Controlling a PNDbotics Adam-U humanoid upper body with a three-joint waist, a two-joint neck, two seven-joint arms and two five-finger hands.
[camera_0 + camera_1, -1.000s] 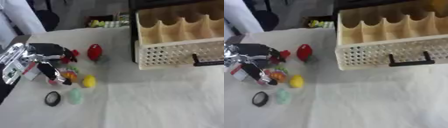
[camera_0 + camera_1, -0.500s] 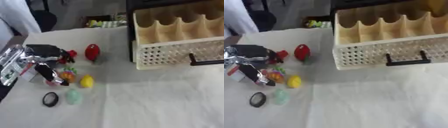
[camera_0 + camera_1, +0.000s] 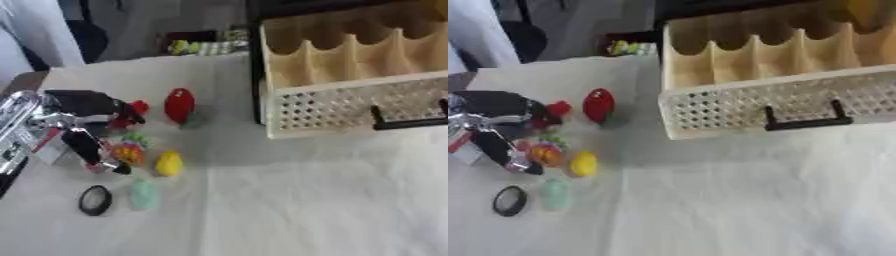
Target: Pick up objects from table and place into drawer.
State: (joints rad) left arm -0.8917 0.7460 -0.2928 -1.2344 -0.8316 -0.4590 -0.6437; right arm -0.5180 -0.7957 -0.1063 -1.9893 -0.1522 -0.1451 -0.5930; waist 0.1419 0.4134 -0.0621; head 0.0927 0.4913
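Observation:
My left hand (image 3: 74,107), black with silver parts, hangs over a cluster of small things at the table's left side. Its fingers stretch right toward a small red thing (image 3: 136,107), and its thumb (image 3: 87,147) points down beside an orange multicoloured thing (image 3: 129,152). Nothing is held. A red oval thing (image 3: 179,105) stands just right of the hand. In front lie a yellow egg-shaped thing (image 3: 168,163), a pale green thing (image 3: 143,194) and a black ring (image 3: 94,200). The open wooden drawer (image 3: 745,107), with a white perforated front and black handle (image 3: 807,122), sits at the right.
A white cloth (image 3: 289,200) covers the table. Wavy wooden dividers (image 3: 350,60) split the drawer into compartments. Yellow-green items (image 3: 206,47) lie past the far table edge. A white and red box (image 3: 461,147) sits beside the hand at the left edge.
The whole picture has drifted slightly left, so the camera moved. My left hand stays over the cluster with barely any motion.

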